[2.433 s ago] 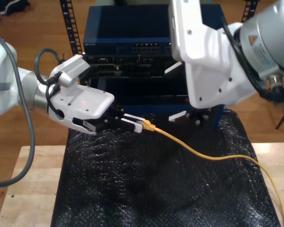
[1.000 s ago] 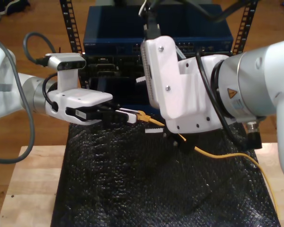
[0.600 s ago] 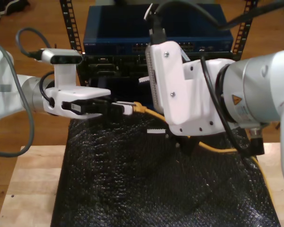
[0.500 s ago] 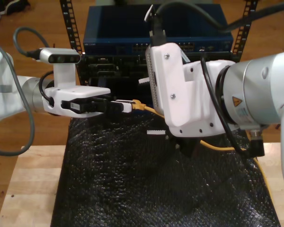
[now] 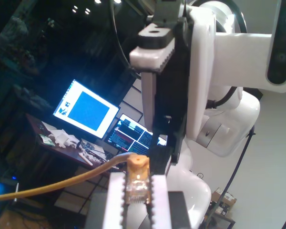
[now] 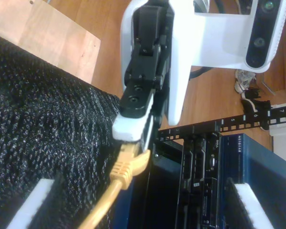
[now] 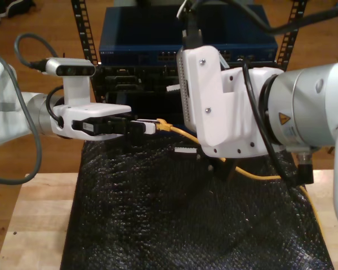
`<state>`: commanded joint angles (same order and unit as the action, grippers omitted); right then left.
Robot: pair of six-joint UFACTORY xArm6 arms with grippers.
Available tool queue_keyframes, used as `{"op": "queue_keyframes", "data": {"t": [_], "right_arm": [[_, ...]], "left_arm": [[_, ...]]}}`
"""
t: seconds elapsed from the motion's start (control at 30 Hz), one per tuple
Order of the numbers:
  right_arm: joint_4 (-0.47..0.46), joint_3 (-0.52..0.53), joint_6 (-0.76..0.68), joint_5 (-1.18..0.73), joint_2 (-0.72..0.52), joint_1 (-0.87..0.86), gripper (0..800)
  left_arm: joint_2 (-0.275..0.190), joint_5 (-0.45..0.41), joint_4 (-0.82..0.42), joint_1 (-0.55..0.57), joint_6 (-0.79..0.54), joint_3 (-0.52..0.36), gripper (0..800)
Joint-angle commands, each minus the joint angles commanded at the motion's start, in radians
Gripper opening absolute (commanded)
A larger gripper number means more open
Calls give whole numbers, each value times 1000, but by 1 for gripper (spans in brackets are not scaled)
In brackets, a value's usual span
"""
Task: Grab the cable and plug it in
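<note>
Backdrop: blue network switch (image 7: pixel 141 34) in a rack, behind a black padded mat (image 7: pixel 174 225) on a wooden table (image 7: pixel 39 219).
Cable: the cable (image 7: pixel 186 135) is off the mat at its plug end. The plug (image 5: pixel 136 183) is held in the air in front of the rack's dark lower bays. The slack drops toward 4 o'clock in the exterior view.
Holder: my first gripper (image 7: pixel 146 127) reaches in from 9 o'clock of the plug in the exterior view. Its jaws are narrow and clamped on the plug body, and the yellow boot sticks out past the fingertips.
Partner: my second gripper (image 7: pixel 174 120) sits at 3 o'clock of the plug, jaws spread wide with nothing in them. One finger is at about 12 and one at about 6 o'clock of the cable, neither touching it.
Change: 2.4 s ago the plug was just above the mat and the second arm stood far off toward 1 o'clock. Since then the plug has risen and levelled, the first wrist has rolled, and the second arm has swung in. Little has changed in the last half second.
Meaning: the grab looks finished. This is probably a handover or a re-grip before insertion; no port is lined up yet.
</note>
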<state>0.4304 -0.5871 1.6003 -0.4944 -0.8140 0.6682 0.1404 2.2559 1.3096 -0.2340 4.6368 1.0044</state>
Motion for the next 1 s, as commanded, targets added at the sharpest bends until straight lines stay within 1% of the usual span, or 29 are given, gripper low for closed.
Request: {"op": "queue_keyframes", "data": {"t": [0.23,0.37,0.57,0.8,0.87,0.97,1.0], "right_arm": [[0,28,40,80,0,41,797],[0,32,40,92,2,54,796],[2,44,69,106,0,54,796],[2,48,71,123,0,68,788],[0,48,71,123,0,69,756],[2,49,71,129,0,71,661],[2,51,71,137,0,69,650]], "left_arm": [[0,5,0,0,12,0,7],[11,21,0,0,12,0,7],[12,32,2,0,12,0,7],[17,54,2,0,12,0,7],[17,55,2,0,12,0,8],[18,61,2,0,12,0,11],[18,63,2,0,12,0,11]]}}
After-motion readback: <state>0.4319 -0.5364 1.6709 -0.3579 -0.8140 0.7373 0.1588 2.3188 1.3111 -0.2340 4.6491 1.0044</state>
